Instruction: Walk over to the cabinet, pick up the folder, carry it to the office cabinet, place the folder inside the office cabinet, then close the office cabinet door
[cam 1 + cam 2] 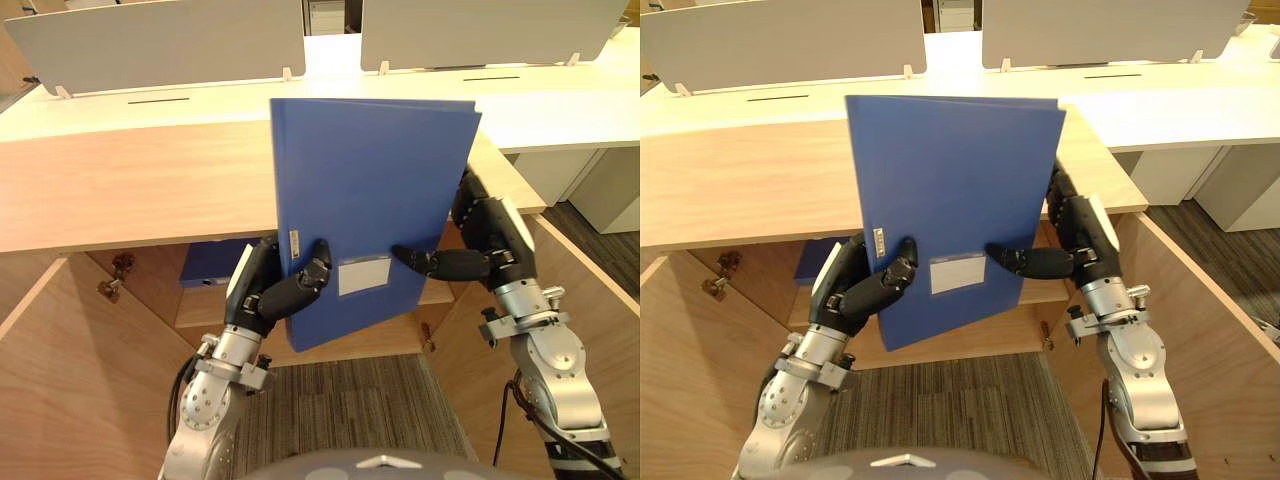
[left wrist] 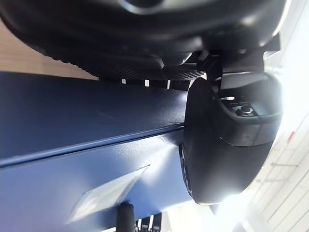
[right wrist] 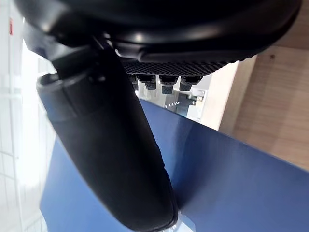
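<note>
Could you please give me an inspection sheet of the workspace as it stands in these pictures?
Surface: wooden cabinet top; both doors below it stand open.
Job's things: blue folder held upright, slightly tilted, in front of the open cabinet, not yet inside.
Clutter: another blue item lies on the shelf inside, at the left.
Hands: left hand pinches the folder, right hand is open around its edge, thumb in front, fingers behind.
Cables: black ones along both arms.
Surroundings: white desks with grey dividers behind; carpet below.
</note>
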You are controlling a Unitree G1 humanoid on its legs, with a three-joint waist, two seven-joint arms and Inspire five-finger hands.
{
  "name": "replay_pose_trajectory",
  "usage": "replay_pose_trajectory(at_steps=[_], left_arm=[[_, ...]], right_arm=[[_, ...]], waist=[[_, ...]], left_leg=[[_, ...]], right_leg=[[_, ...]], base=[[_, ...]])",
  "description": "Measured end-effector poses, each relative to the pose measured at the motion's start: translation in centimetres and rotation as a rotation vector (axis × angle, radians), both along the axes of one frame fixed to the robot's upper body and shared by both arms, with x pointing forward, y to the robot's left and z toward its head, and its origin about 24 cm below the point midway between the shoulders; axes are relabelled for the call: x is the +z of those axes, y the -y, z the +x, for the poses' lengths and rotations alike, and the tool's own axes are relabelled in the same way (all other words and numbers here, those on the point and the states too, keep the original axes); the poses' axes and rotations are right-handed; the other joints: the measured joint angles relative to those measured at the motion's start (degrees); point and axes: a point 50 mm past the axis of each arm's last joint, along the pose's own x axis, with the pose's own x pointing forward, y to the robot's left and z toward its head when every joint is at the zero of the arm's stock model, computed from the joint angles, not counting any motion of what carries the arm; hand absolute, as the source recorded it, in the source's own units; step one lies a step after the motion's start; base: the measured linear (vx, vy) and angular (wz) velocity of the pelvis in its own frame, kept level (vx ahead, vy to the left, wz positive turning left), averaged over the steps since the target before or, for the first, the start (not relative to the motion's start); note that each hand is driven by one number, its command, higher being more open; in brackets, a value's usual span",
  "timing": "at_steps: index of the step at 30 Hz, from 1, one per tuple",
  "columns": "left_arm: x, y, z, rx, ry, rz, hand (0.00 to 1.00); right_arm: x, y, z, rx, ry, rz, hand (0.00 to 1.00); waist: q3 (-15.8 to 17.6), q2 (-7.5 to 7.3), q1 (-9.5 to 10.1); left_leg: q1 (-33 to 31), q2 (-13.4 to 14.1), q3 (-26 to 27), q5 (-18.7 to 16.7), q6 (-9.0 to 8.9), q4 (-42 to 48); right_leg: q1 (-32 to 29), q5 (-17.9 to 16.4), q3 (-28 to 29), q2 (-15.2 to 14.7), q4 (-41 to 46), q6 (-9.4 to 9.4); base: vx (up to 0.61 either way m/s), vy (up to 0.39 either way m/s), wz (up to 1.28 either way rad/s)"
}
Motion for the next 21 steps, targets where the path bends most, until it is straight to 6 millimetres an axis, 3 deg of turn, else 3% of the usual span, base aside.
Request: replay_pose_trajectory(at_steps=[2, 3, 8, 10, 13, 20, 21], left_arm=[[0.1, -0.1, 0.1, -0.015, 0.008, 0.023, 0.0], [0.2, -0.2, 0.2, -0.026, 0.012, 0.034, 0.0], [0.9, 0.2, 0.8, -0.074, 0.054, 0.061, 0.0], [1.3, 0.3, 1.1, -0.086, 0.077, 0.08, 0.0], [1.1, -0.1, 1.1, -0.093, 0.075, 0.139, 0.0], [1.1, -1.1, 1.5, -0.018, 0.08, 0.136, 0.0], [1.0, -1.2, 1.5, 0.004, 0.074, 0.116, 1.0]], right_arm=[[-0.9, 0.3, 0.3, 0.041, -0.06, -0.007, 1.0], [-1.4, 0.4, 0.4, 0.078, -0.101, -0.026, 0.0], [-1.1, 1.6, 1.1, 0.162, -0.147, -0.023, 0.0], [-2.2, 1.7, 1.1, 0.212, -0.231, -0.043, 0.0], [-3.7, 1.4, 0.9, 0.236, -0.309, -0.004, 0.0], [-4.7, -0.5, 0.9, 0.218, -0.281, 0.109, 0.0], [-4.7, -1.0, 0.9, 0.217, -0.267, 0.136, 0.0]], waist=[[-0.07, 0.11, 0.01], [-0.13, 0.21, 0.02], [-0.36, 0.56, 0.0], [-0.36, 0.55, -0.03], [-0.33, 0.62, 0.0], [-0.26, 0.48, 0.37], [-0.23, 0.42, 0.41]], left_leg=[[-0.02, -0.03, -0.06, 0.08, 0.02, -0.01], [-0.08, -0.08, -0.13, 0.14, 0.04, -0.01], [-0.06, -0.13, -0.34, 0.43, 0.08, -0.03], [-0.18, -0.08, -0.64, 0.69, 0.01, -0.05], [-0.64, -0.07, -1.08, 0.98, -0.03, -0.25], [-0.68, -0.09, -1.25, 1.16, -0.02, -0.02], [-0.7, -0.1, -1.3, 1.2, -0.02, -0.02]], right_leg=[[0.0, 0.0, -0.04, -0.02, 0.02, 0.0], [-0.01, 0.0, -0.1, -0.06, 0.03, 0.0], [-0.04, 0.0, -0.33, -0.09, 0.03, -0.01], [-0.05, -0.01, -0.63, -0.03, 0.02, -0.02], [-0.28, -0.02, -1.06, -0.02, -0.07, -0.04], [-0.24, 0.12, -1.24, -0.03, -0.21, -0.25], [-0.24, 0.12, -1.29, -0.04, -0.21, -0.25]], base=[[0.0, 0.0, 0.0], [0.0, 0.0, 0.0], [0.0, 0.0, 0.01], [-0.01, -0.001, 0.06], [-0.02, -0.004, 0.07], [0.0, 0.0, 0.01], [0.0, 0.0, 0.0]])
